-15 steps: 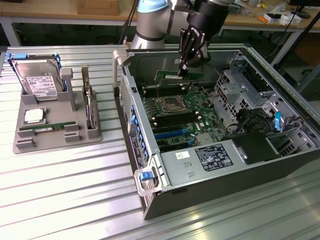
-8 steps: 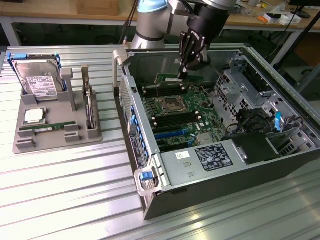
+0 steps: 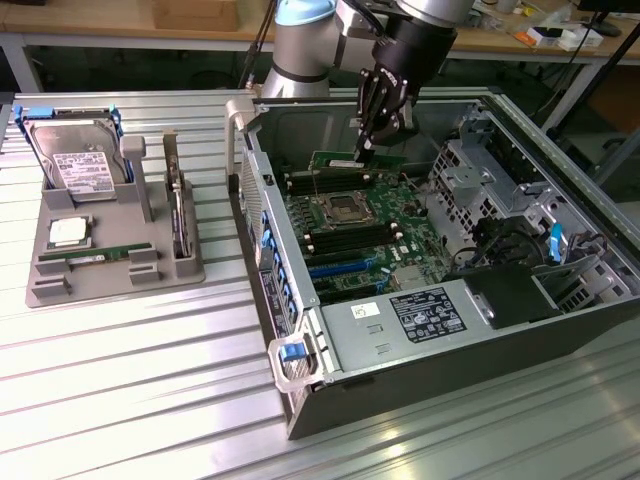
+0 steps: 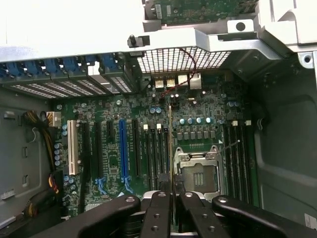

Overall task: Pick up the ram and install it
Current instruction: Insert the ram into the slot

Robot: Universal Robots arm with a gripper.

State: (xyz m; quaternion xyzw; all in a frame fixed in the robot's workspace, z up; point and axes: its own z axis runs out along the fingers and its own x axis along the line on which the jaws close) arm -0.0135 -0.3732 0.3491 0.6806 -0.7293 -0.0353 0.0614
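Exterior view, upper centre of the frame: the gripper hangs inside the open computer case, fingers clamped on the ram. The stick is held edge-down, seemingly to line up with the black memory slots beside the processor socket.

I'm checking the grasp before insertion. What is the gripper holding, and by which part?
The gripper is shut on the ram. It pinches the stick's two flat faces at the upper long edge, roughly mid-length, above the motherboard.
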